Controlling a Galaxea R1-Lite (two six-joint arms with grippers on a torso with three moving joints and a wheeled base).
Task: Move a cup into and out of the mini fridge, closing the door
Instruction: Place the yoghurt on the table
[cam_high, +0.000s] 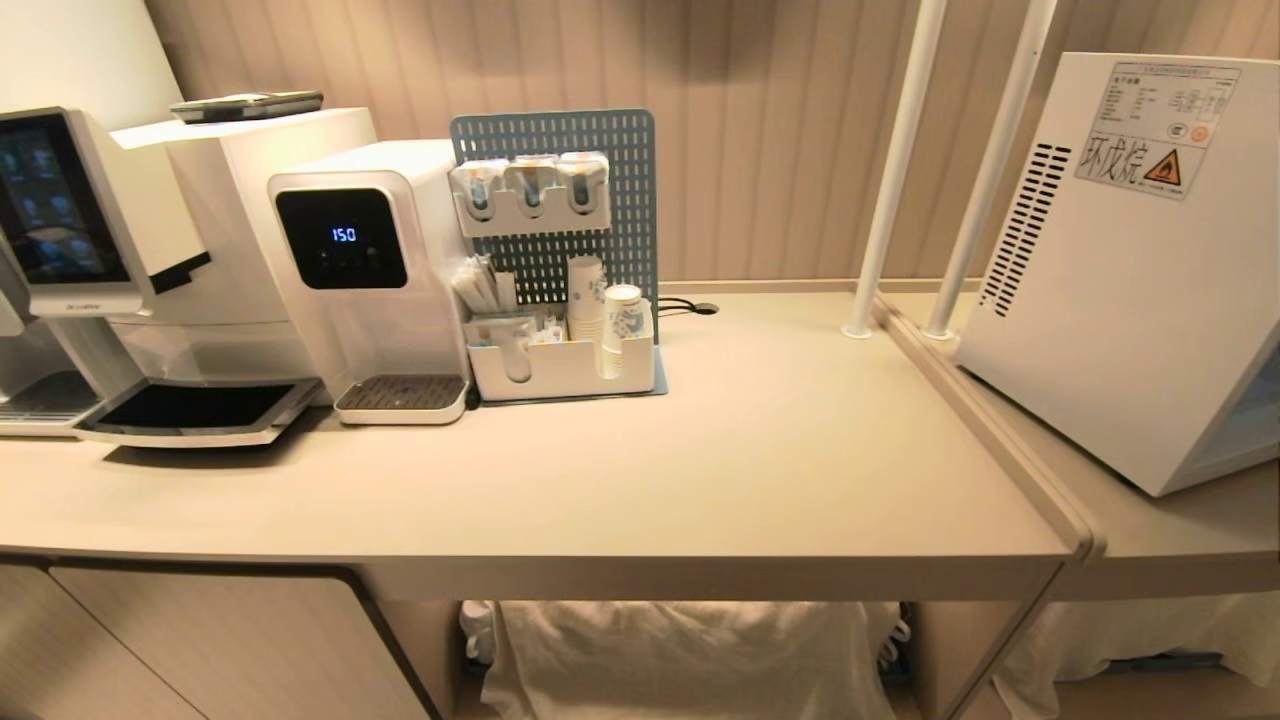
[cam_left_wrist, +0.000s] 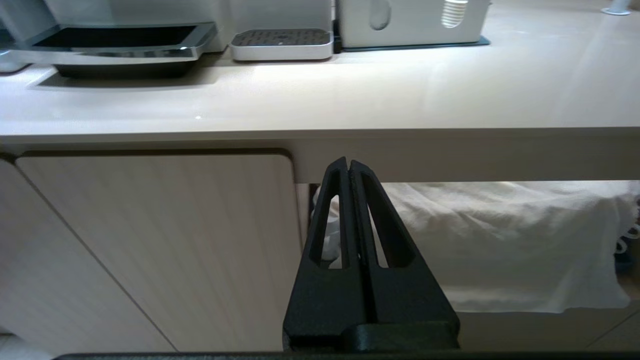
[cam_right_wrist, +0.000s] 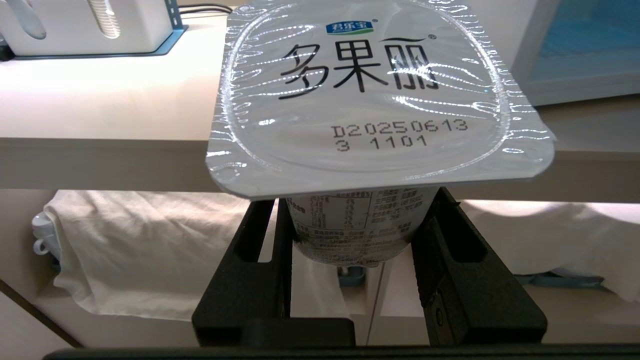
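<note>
counter: since both arms hang below the front edge, the counter (cam_high: 700, 480) is left bare as working room between the appliances on the left and the mini fridge on the right.
mini fridge: the mini fridge (cam_high: 1120, 280) is set at the right end, turned so that its vented side and warning sticker face the head camera; the front is judged to face away to the right, with a pale blue strip showing at its lower right edge. the door itself is not shown clearly.
water dispenser: the water dispenser (cam_high: 370, 270) is stood well apart from the fridge.
right gripper: the right gripper (cam_right_wrist: 357, 235) is held below counter level, partly closed on the cup, one finger against each side of the body.
cup: the cup (cam_right_wrist: 370, 100) is carried tipped over, well short of the fridge; its axis is well off vertical, foil lid turned back toward the wrist camera.
left gripper: the left gripper (cam_left_wrist: 349, 200) is parked before the cabinet, fingers pressed together, nothing held.
</note>
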